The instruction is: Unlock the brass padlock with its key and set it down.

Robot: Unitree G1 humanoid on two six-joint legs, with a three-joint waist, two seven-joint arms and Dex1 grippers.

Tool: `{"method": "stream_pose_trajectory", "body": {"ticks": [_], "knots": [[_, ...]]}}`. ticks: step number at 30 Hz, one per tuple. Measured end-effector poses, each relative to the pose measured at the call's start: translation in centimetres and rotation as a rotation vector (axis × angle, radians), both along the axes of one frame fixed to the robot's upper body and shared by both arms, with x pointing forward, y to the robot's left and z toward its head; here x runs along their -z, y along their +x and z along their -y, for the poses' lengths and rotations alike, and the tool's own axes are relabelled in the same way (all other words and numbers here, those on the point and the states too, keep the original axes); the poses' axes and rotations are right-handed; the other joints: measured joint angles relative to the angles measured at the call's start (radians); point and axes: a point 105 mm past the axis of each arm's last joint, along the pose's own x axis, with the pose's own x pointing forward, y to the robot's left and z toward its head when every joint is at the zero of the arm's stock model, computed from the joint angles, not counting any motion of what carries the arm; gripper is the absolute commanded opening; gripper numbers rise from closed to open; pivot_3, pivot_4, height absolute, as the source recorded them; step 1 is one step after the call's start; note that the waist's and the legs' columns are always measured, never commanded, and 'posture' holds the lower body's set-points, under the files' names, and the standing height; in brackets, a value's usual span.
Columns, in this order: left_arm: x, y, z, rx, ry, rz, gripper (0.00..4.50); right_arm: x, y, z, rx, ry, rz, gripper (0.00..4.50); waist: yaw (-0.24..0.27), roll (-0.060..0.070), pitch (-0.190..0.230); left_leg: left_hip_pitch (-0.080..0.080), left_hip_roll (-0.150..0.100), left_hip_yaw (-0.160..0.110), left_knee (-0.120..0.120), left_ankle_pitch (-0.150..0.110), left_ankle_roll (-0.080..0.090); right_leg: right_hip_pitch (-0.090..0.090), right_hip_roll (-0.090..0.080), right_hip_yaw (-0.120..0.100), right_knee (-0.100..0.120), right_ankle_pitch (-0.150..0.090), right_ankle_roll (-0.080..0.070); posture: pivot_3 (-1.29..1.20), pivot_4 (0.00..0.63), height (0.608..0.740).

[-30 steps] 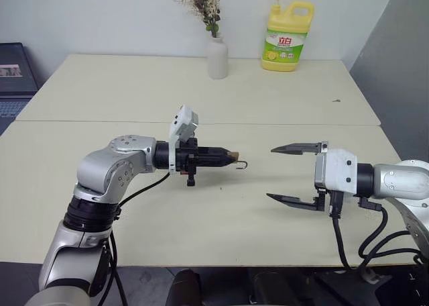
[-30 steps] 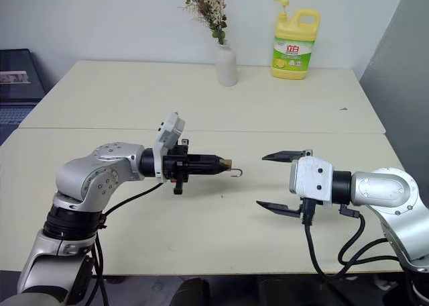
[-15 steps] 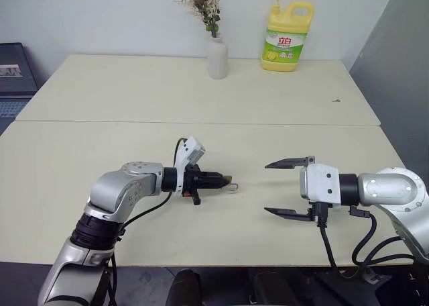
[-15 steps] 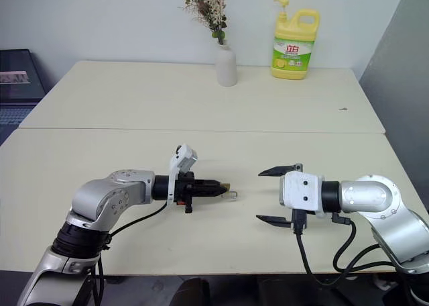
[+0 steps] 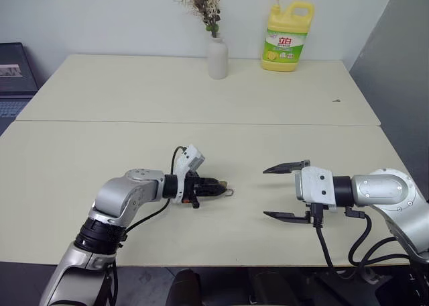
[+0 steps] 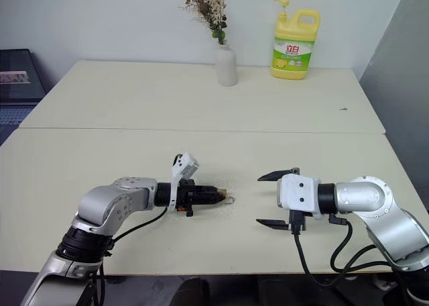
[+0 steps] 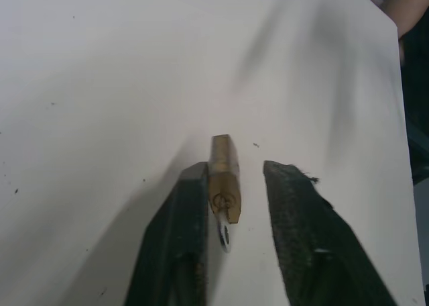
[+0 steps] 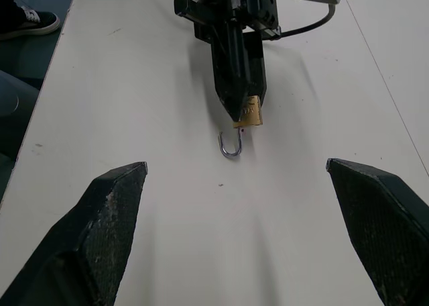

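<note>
Even bright light; soft shadows; sharp

padlock (image 5: 224, 186) on the near tabletop (image 5: 134, 145) roughly mid-front, left hand (image 5: 218, 187) right at it, right hand (image 5: 276, 192) off to its right with a gap, vase (image 5: 216, 56) and soap bottle (image 5: 287, 32) way back, bottle right of vase

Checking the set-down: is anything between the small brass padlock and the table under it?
Nothing visible. The small brass padlock lies low against the cream table, between the left gripper fingers, which have a gap beside it.
</note>
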Motion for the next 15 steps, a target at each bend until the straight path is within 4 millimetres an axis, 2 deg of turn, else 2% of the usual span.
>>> {"method": "stream_pose_trajectory", "body": {"ticks": [7,11,15], "knots": [[0.1,0.3,-0.5,-0.002,0.013,0.021,4.38,0.0,0.0,0.0,0.002,-0.002,0.002,4.5,0.0,0.0,0.0,0.0,0.0,0.0,0.0,0.0,0.0,0.0,0.0,0.0,0.0,0.0,0.0,0.0,0.15,0.74],[-0.5,0.2,-1.1,0.032,0.024,0.077,4.45,0.2,0.0,0.0,-0.001,-0.005,-0.002,4.5,0.0,0.0,0.0,0.0,0.0,0.0,0.0,0.0,0.0,0.0,0.0,0.0,0.0,0.0,0.0,0.0,0.15,0.74],[-1.3,0.5,-2.6,0.071,0.09,0.231,4.45,0.4,0.0,-0.1,-0.002,-0.01,-0.006,4.5,-0.001,0.0,0.0,0.0,0.0,0.0,0.0,0.0,0.0,0.0,0.0,0.0,0.0,0.0,0.0,0.0,0.15,0.74]]}}
